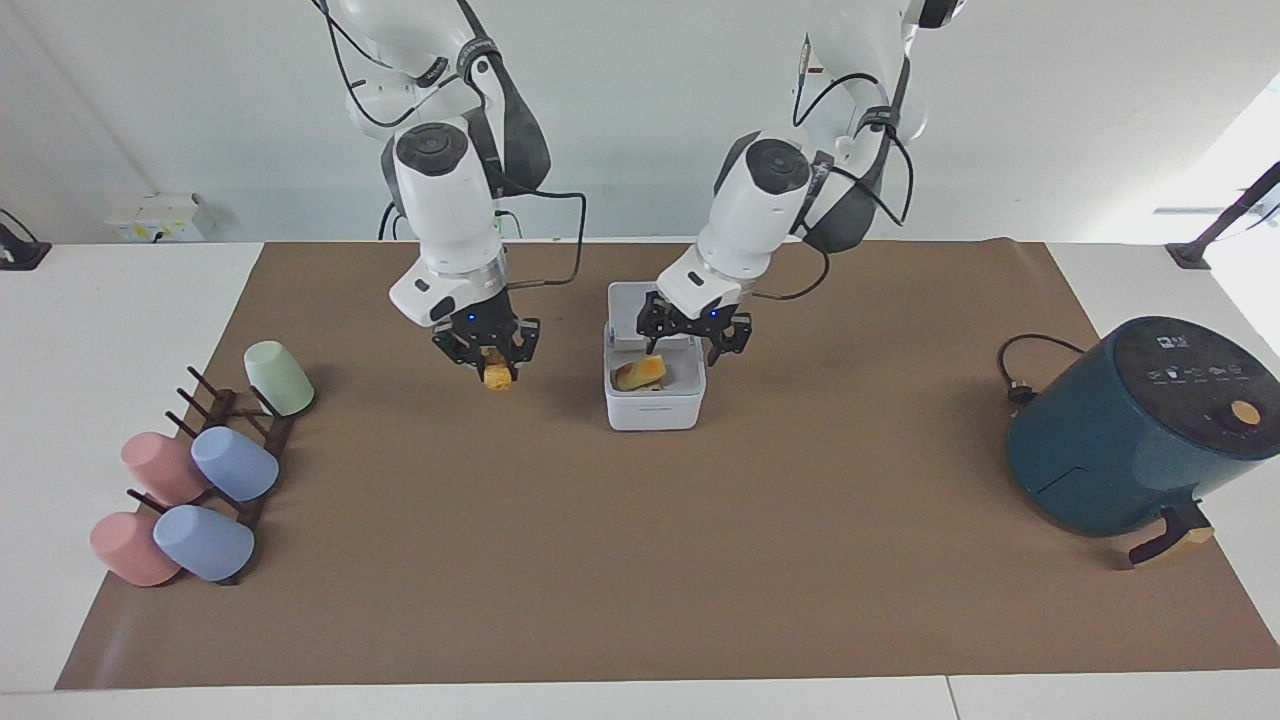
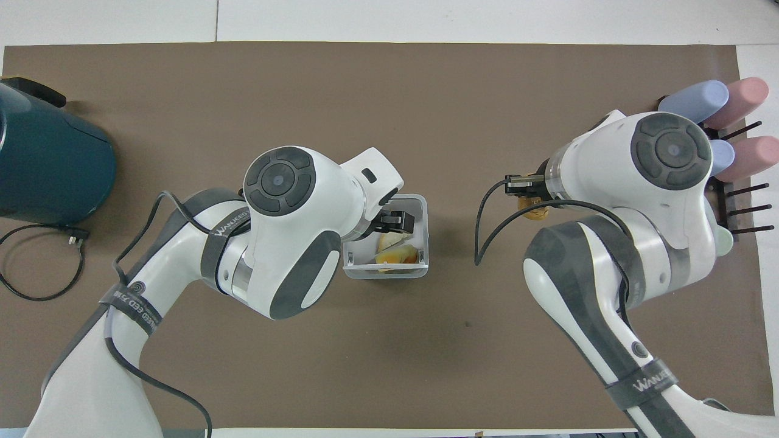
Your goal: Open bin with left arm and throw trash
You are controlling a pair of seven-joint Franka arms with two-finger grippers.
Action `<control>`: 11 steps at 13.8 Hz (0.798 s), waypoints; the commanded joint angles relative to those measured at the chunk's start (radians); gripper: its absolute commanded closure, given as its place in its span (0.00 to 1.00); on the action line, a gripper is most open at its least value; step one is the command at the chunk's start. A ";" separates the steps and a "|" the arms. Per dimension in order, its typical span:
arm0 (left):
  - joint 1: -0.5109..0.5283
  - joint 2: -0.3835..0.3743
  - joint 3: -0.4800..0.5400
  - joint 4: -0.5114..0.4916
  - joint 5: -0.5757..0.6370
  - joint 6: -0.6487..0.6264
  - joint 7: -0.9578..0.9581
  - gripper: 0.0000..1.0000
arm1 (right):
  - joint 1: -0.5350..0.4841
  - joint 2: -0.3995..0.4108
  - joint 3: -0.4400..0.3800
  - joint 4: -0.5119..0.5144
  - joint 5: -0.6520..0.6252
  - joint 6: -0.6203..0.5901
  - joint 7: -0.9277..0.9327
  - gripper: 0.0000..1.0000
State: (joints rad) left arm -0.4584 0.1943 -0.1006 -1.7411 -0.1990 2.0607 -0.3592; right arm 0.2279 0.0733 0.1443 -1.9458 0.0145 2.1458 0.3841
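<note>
The white bin (image 1: pixel 655 410) (image 2: pixel 424 243) stands mid-table with its lid tipped up on the side nearer the robots. Inside lie a yellow cheese chunk (image 1: pixel 652 372) and a pale bread wedge (image 2: pixel 389 243). My left gripper (image 1: pixel 692 340) (image 2: pixel 397 221) hangs open and empty just above the bin's opening. My right gripper (image 1: pixel 490 362) (image 2: pixel 528 196) is shut on the golden-brown nugget (image 1: pixel 496 376) (image 2: pixel 535 212) and holds it in the air over the mat, beside the bin toward the right arm's end.
A teal air fryer (image 1: pixel 1140 425) (image 2: pixel 48 167) with its cord stands at the left arm's end. A dark rack (image 1: pixel 235 440) with several pastel cups (image 1: pixel 235 465) sits at the right arm's end.
</note>
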 commanded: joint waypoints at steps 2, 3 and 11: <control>0.203 -0.065 -0.002 0.100 0.101 -0.198 0.110 0.00 | 0.081 0.013 0.005 0.011 0.107 0.051 0.054 1.00; 0.260 -0.091 -0.001 0.100 0.101 -0.247 0.193 0.00 | 0.111 0.032 0.005 0.028 0.105 0.060 0.114 1.00; 0.483 -0.180 0.004 0.219 0.208 -0.626 0.450 0.00 | 0.157 0.072 0.015 0.024 0.110 0.129 0.183 1.00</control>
State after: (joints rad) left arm 0.0246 0.0122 -0.0841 -1.5917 -0.0440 1.5219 0.0763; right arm 0.3901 0.1388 0.1478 -1.9295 0.1013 2.2684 0.5660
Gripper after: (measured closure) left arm 0.000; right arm 0.599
